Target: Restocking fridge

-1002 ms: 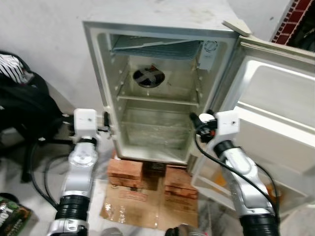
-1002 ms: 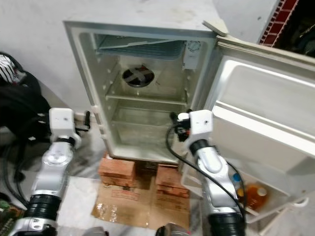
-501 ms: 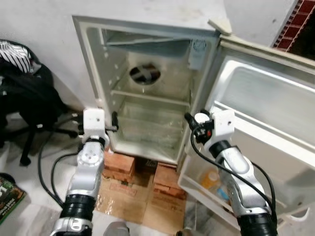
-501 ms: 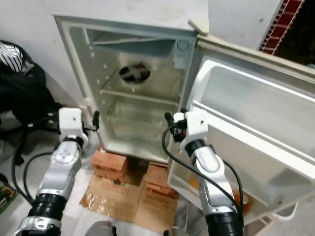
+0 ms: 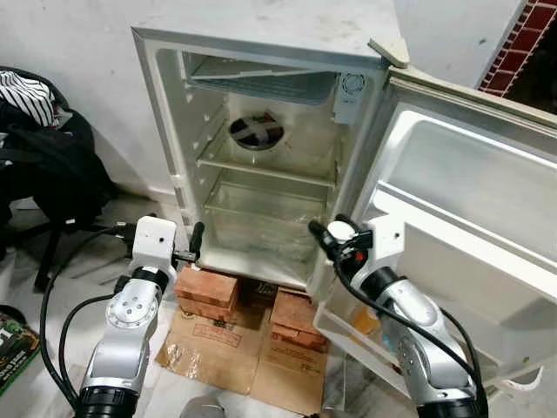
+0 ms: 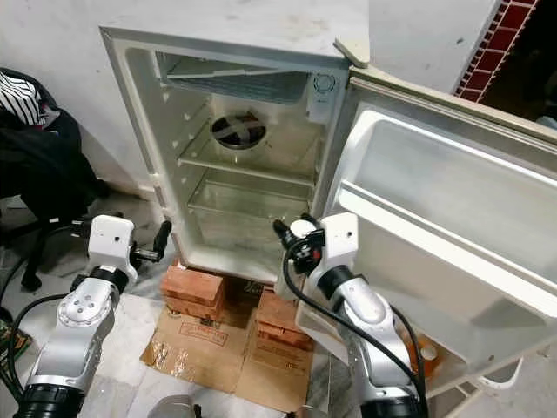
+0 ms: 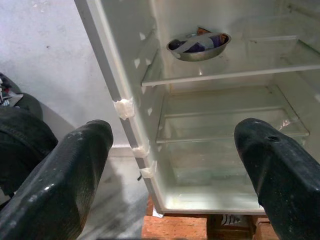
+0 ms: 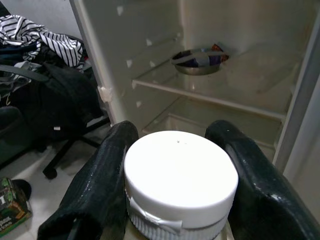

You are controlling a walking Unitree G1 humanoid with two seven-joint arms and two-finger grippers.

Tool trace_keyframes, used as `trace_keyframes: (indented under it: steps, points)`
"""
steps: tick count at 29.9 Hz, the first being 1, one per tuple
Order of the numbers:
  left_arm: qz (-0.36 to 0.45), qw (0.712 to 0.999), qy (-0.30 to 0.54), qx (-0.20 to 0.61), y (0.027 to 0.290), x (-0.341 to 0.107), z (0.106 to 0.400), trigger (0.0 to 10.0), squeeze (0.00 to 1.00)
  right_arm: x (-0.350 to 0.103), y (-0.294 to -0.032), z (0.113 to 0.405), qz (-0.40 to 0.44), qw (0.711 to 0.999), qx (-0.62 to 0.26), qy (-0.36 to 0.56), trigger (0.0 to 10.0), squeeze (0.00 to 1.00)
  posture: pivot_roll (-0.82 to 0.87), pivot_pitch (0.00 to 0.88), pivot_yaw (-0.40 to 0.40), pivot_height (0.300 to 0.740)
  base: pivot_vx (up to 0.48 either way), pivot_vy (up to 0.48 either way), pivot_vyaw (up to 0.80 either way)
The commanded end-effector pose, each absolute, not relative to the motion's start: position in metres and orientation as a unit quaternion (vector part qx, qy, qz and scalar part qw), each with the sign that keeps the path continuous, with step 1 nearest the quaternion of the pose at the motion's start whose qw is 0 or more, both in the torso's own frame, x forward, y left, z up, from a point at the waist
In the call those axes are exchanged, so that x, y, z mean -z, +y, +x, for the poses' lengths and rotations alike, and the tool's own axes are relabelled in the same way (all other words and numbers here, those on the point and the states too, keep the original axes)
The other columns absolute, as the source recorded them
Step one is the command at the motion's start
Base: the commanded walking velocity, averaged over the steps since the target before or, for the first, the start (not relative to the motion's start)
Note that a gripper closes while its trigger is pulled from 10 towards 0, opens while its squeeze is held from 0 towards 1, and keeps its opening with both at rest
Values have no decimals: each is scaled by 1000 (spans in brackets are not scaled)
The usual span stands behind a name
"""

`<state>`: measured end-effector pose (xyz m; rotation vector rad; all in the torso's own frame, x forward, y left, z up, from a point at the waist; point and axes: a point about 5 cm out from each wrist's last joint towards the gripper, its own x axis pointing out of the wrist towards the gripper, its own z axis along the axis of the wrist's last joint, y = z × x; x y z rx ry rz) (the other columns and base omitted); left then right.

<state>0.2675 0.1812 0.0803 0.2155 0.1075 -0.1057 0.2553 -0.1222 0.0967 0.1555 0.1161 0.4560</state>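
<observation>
1. The fridge [image 5: 261, 157] stands open against a white wall, and its door [image 5: 470, 218] is swung out to the robot's right
2. The fridge rests on bricks [image 5: 207, 292], with flat cardboard [image 5: 235, 348] on the floor in front of them
3. On the upper shelf [image 5: 261, 165] inside sits a metal bowl [image 5: 256, 132] with strips of tape crossed over it; the shelf below it looks bare
4. The right gripper [image 6: 291, 237] is clenched on a bottle with a white cap [image 8: 180, 175]; both black fingers [image 8: 100, 185] press against the sides of the cap
5. This bottle is held just in front of the fridge's lower opening, near the hinge side, not yet inside
6. The left gripper [image 5: 196, 239] is released and holds nothing; its two fingers [image 7: 60, 175] stand wide apart
7. It hovers beside the left front edge of the fridge, close to the lower corner, and I cannot tell if it touches the frame
8. In the bottom tray of the door lies an orange thing [image 6: 425, 353], too hidden to identify
9. To the robot's left is a dark office chair [image 5: 43, 174] with a striped cloth [image 5: 26, 87] on top
</observation>
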Motion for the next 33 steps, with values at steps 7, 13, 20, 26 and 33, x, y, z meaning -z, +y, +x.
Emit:
trace_keyframes:
  steps: [7,13,20,26,33]
  points:
    - [101,987,75,98,178,-82,257,10000,0,-100,-119,252,71,963,-255,55,10000,0,91,0,-17,740,0,0,0]
    - [95,984,86,124,175,-79,252,10000,0,-95,-118,246,65,959,-268,70,10000,0,86,0,-16,740,0,0,0]
    - [50,984,86,148,164,-85,251,10000,0,-93,-122,246,67,963,-250,76,10000,0,85,0,-17,740,0,0,0]
    - [29,980,96,174,160,-85,247,10000,0,-94,-123,246,62,964,-246,76,10000,0,83,0,-17,740,0,0,-745]
    - [16,976,107,188,156,-84,245,10000,0,-92,-124,245,59,964,-247,78,10000,0,80,0,-19,740,-145,0,-800]
